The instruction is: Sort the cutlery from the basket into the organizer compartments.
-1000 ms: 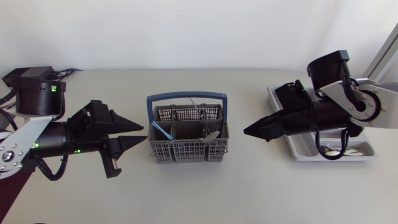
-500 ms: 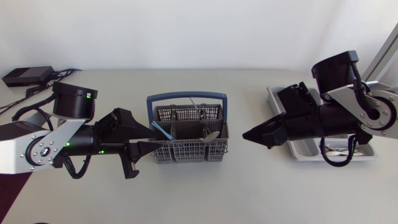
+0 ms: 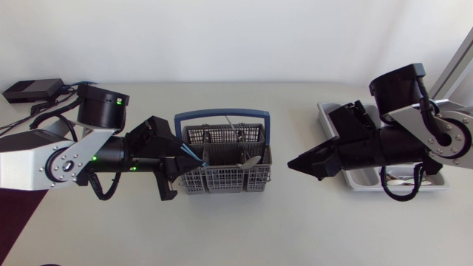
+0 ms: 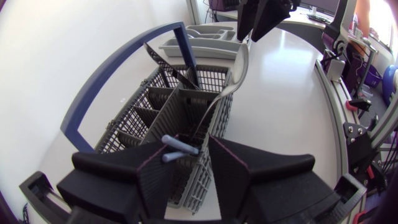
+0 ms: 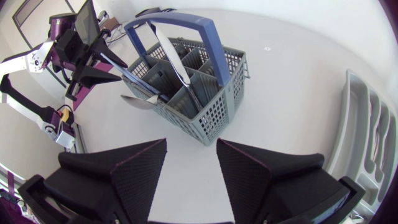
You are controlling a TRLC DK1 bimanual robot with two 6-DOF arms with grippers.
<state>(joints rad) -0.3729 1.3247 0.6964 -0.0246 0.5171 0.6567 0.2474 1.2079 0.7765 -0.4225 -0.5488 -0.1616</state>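
Cutlery [image 3: 247, 157] stands upright in the grey plastic mesh basket [image 3: 222, 181] with a blue hoop handle [image 3: 222, 114], at the middle of the head frame on the pale bench [image 3: 244, 233]. That way each piece offers a free end above the rim. The left arm [image 3: 74, 159] comes in from the left of the frame, level with the basket's near corner. The left jaws are parted a little around the end of a blue-handled utensil [image 4: 179, 149], which lies in the gap. I cannot see both sides pressing on it, so I judge the grasp not yet made. A metal spoon [image 4: 239, 65] leans out over the near wall, clear of that approach. The right arm [image 3: 399, 144] lies over the grey moulded organizer tray [image 3: 325, 111] at the right of the frame. The right jaws are open and empty, pointing at the basket from well apart. This probably leaves the left arm room while the right waits beside the compartments.
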